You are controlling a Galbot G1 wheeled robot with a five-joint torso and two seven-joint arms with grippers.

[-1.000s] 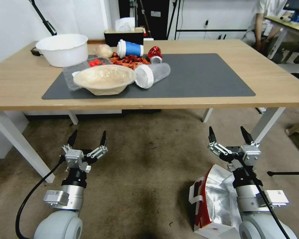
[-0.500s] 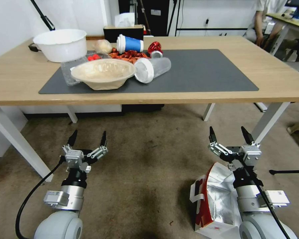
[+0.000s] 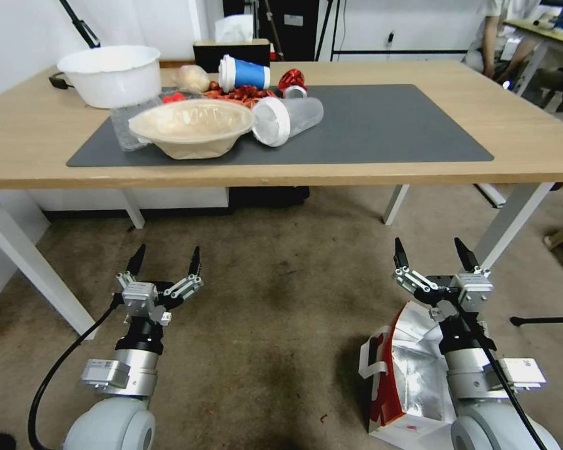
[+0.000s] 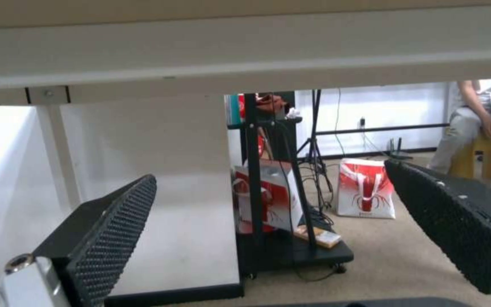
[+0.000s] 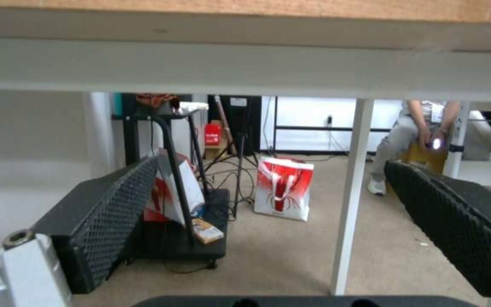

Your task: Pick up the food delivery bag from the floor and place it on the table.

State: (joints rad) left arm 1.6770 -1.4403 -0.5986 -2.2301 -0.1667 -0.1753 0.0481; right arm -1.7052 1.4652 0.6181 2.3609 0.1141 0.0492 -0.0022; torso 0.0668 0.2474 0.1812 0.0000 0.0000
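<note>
One food delivery bag (image 3: 413, 375) on the floor (image 3: 275, 325), mouth open, foil lining bare. Two grippers, left (image 3: 166, 261) and right (image 3: 430, 255), both spread wide, holding nothing.

Table (image 3: 419, 169), light wood top, carries a dark grey mat (image 3: 381, 131) and white basin (image 3: 109, 75). Floor (image 3: 281, 300), stained carpet, carries the food delivery bag (image 3: 406, 375).

The food delivery bag (image 3: 406, 375) is showing crinkled, shiny silver foil inside and glossy red paper on its side. The floor (image 3: 275, 325) is looking like rough, matt carpet. The table (image 3: 532, 156) is showing smooth light wood under a matt grey mat (image 3: 381, 131).
</note>
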